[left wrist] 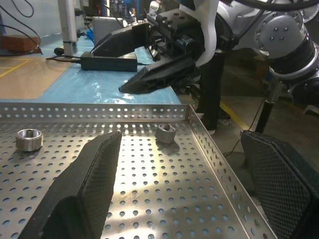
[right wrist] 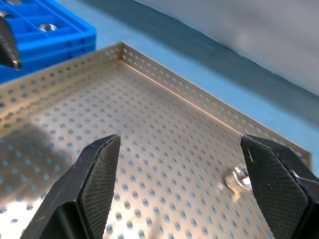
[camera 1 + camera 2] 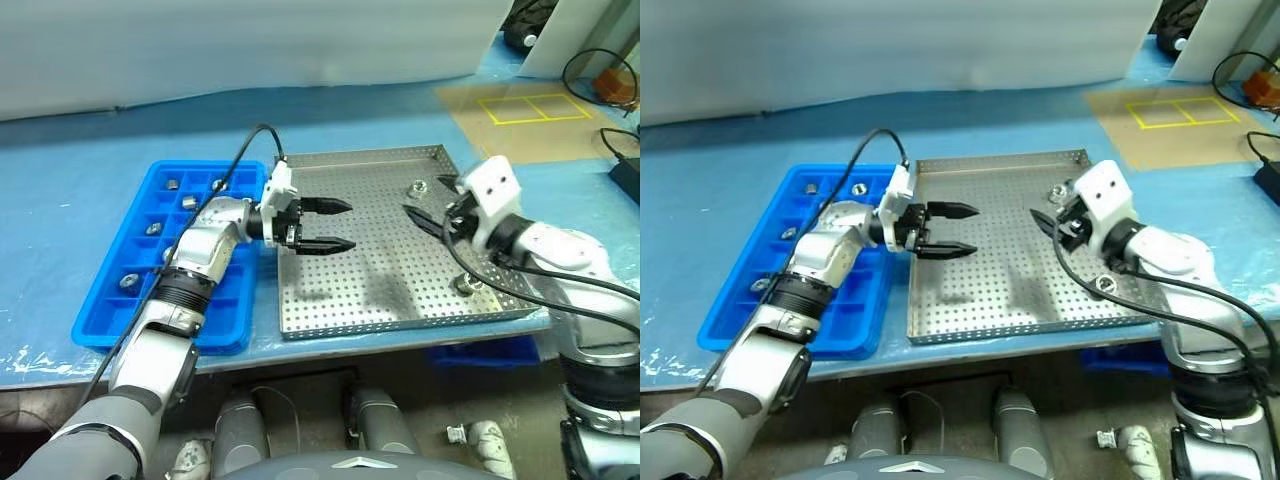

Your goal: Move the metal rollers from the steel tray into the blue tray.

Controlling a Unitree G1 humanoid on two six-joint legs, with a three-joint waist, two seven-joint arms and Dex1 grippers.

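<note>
Both my grippers hang over the steel tray [image 3: 380, 290], neither carrying anything. Left gripper [image 3: 332, 225] reaches in from the blue tray [image 3: 110, 320] side, fingers spread wide, aimed level across the perforated floor. Right gripper [image 3: 425, 222] sits over the tray's right half, fingers also parted with nothing between them. Two metal rollers remain in the steel tray: one near the far right corner [image 3: 416, 187], one near the right rim toward the front [image 3: 463, 284]. Both stand on end, bore up, so there is no long axis to line up with. Several rollers already sit in the blue tray's compartments [image 3: 188, 202]. Key relation: both remaining rollers lie on the right side, close beside the right gripper and well apart from the left. I judge the right arm nearer; the far roller lies just beyond its fingertips.
</note>
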